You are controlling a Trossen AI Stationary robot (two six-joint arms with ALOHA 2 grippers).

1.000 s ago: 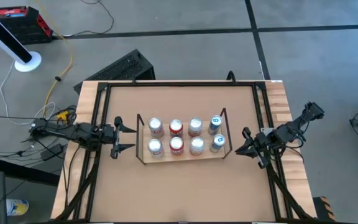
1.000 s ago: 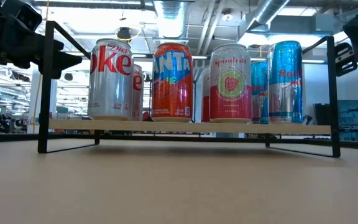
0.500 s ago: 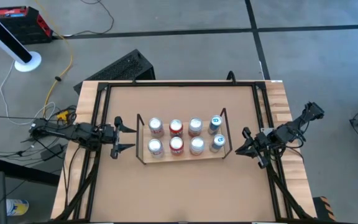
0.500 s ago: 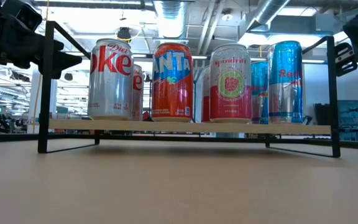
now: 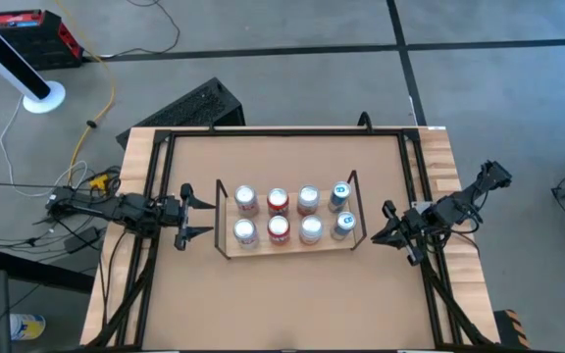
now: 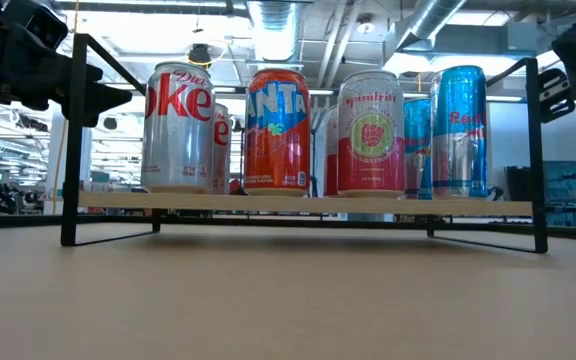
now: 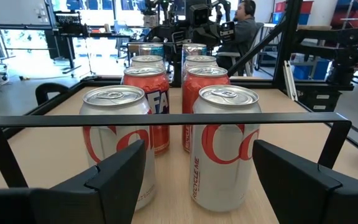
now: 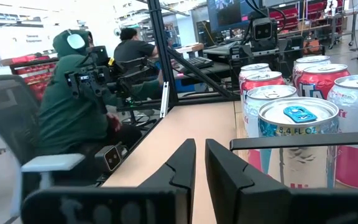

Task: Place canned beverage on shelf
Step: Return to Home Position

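Small light-wood shelf with black wire ends [image 5: 284,246] mid brown worktop [image 5: 292,304], eight cans [image 5: 278,227] on it, my left gripper [image 5: 196,210] just beside its left end, fingers wide and empty, right gripper [image 5: 383,227] beside the right end, fingers nearly together

**Two dark arms, seen in detail**

The robot's two arms are black throughout, slender and segmented, each built of narrow links joined by bulkier joint housings. The left arm [image 5: 116,209] carries loose black cabling behind its fingers, with a touch of yellow near its base. The left gripper [image 5: 196,215] ends in two thin, pointed black fingers [image 7: 114,177] whose broad inner faces are flat, matte and sharply angled. The right arm [image 5: 454,208] shows a blocky black housing at its far end, well behind the fingers. The right gripper [image 5: 381,226] has two black fingers [image 8: 182,163] with smooth, wedge-shaped tips and bevelled edges.
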